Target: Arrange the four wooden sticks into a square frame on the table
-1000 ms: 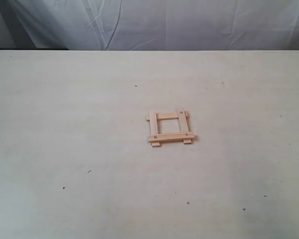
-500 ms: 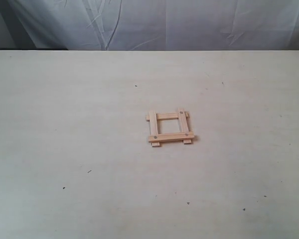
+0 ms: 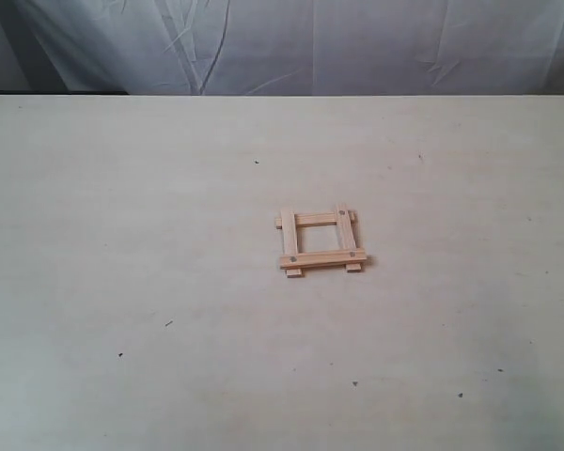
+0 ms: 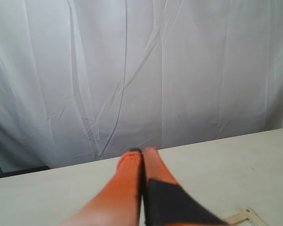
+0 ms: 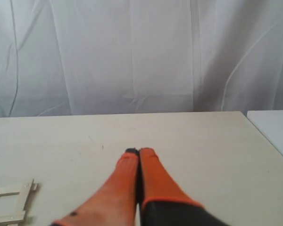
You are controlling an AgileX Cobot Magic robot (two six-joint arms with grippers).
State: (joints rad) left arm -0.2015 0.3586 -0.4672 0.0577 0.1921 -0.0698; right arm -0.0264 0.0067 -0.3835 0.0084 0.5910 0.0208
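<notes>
The square frame (image 3: 320,241) lies a little right of the middle of the counter (image 3: 122,235), well away from every edge. The four wooden sticks (image 3: 289,239) cross at the corners with short ends poking past each joint. Two run away from the camera and two run across, and small dark pin heads show near some corners. The opening in the middle looks close to square, though the whole outline sits a touch skewed. Judged from this, the task looks done.

Neither arm shows in the exterior view. In the left wrist view the left fingers (image 4: 129,174) are pressed together with nothing between them, held above the counter, and only a corner of the frame shows at the edge of that picture. The right fingers (image 5: 127,179) are likewise closed and empty, with part of the frame off to one side and clear of them.

The risk from here is disturbance. The sticks appear to be pinned at some of the overlaps, so a light knock would likely shift the whole frame rather than open a corner. A low pass by either arm over the middle of the counter could cause that, as could a jolt to the counter itself. Trying to square up the slight skew carries the same hazard: pushing one strip would probably drag its neighbours.

No container is in view, only bare counter with a few dark specks and a white cloth backdrop (image 3: 310,47) behind it.
</notes>
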